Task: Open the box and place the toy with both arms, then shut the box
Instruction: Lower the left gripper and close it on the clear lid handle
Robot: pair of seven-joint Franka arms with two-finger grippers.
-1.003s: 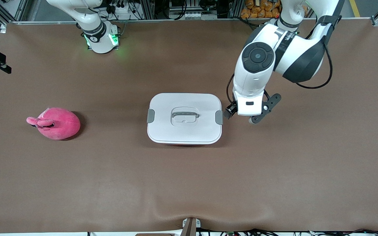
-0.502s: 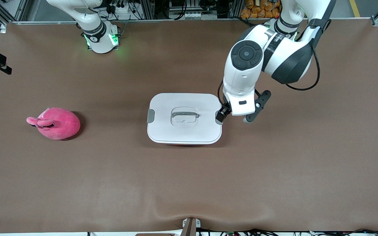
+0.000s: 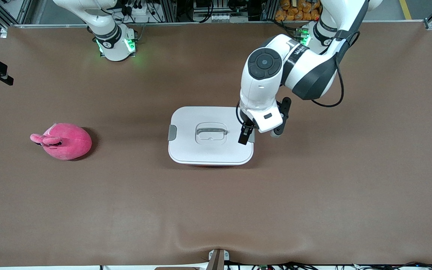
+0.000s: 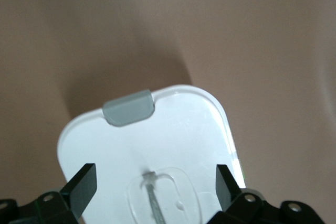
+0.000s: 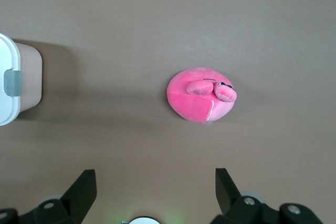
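Opening step: the left gripper (image 3: 246, 135), jaws apart, hangs over the box (image 3: 211, 135) lid's clip end; toy (image 3: 65, 141) lies well apart toward the right arm's end. Right gripper (image 5: 152, 190) waits spread; next, the left must work the clip or handle

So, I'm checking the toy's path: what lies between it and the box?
Nothing: only bare brown table separates the toy from the box, in the front and right wrist views.

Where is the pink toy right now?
In the front view the toy sits on the brown table toward the right arm's end, apart from the closed box in the middle. Neither arm touches it.
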